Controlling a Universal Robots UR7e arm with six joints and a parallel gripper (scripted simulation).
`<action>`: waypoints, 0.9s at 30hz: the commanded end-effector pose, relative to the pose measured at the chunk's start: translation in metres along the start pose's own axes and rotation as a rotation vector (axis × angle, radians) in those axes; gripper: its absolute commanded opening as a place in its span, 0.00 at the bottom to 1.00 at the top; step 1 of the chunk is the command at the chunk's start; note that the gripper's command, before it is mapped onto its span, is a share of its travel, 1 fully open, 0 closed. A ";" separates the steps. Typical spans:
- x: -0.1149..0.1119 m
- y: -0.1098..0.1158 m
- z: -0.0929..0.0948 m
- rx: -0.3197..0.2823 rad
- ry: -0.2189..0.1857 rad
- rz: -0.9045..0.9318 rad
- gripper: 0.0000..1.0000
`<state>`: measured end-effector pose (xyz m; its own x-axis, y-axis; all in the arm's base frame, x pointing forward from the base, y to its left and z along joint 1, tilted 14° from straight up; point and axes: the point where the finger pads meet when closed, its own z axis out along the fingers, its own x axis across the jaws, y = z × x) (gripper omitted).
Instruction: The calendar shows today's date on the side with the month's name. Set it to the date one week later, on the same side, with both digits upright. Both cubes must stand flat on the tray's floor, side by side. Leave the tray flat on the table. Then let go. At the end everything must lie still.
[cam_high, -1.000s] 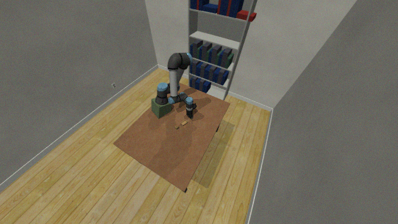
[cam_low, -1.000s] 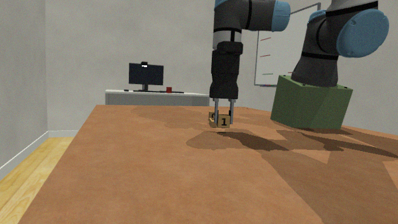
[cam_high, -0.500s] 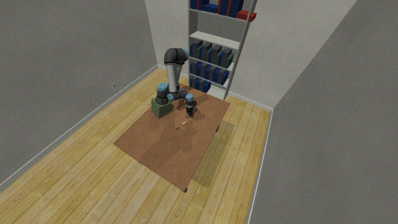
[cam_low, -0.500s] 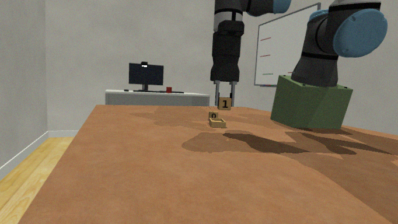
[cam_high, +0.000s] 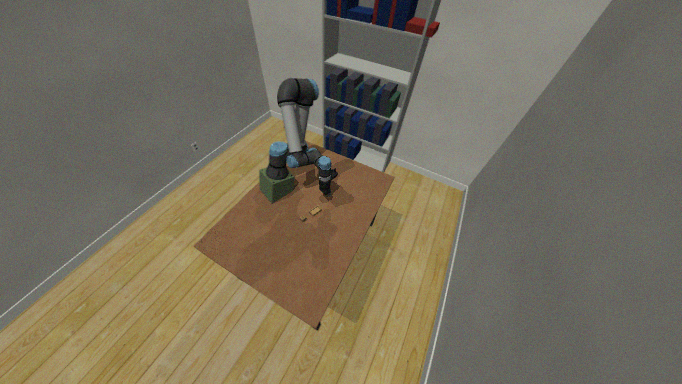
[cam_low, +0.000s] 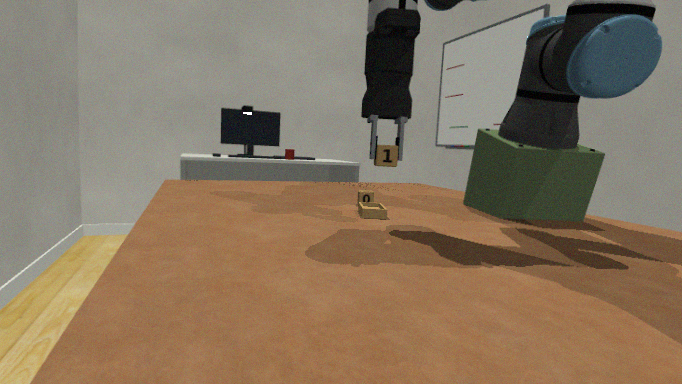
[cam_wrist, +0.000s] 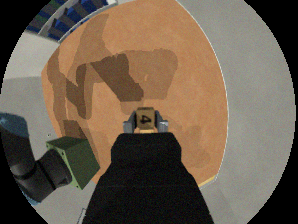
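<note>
Top view: the arm reaches over the bench (cam_high: 260, 250). The tray (cam_high: 315, 211) and a second cube (cam_high: 303, 218) appear only as small tan marks on the bench, the cube apparently just outside the tray; digits cannot be read here.

Exterior view: the gripper (cam_low: 386, 150) is closed on the held cube (cam_low: 386, 155), which hangs well above the bench with a "1" facing the camera, upright. Below, the second cube (cam_low: 365, 197) shows a "0" and stands just behind the tray (cam_low: 372, 210) (contact cannot be judged).

Wrist view: the held cube (cam_wrist: 145, 120) sits between the fingertips, its top face visible.

Handling judgement: the cube is likely rigid, light and smooth-faced. Grip two opposite flat faces, centred, as here; an off-centre grip could let it pivot.
</note>
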<state>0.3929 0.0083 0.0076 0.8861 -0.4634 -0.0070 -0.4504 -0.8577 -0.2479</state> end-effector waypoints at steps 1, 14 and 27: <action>0.000 0.000 -0.004 0.000 0.000 0.000 0.60; 0.001 0.007 -0.005 -0.001 0.000 -0.001 0.60; 0.000 0.089 -0.014 0.000 0.000 -0.009 0.60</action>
<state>0.3677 -0.0455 0.0033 0.8892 -0.4576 -0.0064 -0.4449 -0.8611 -0.2463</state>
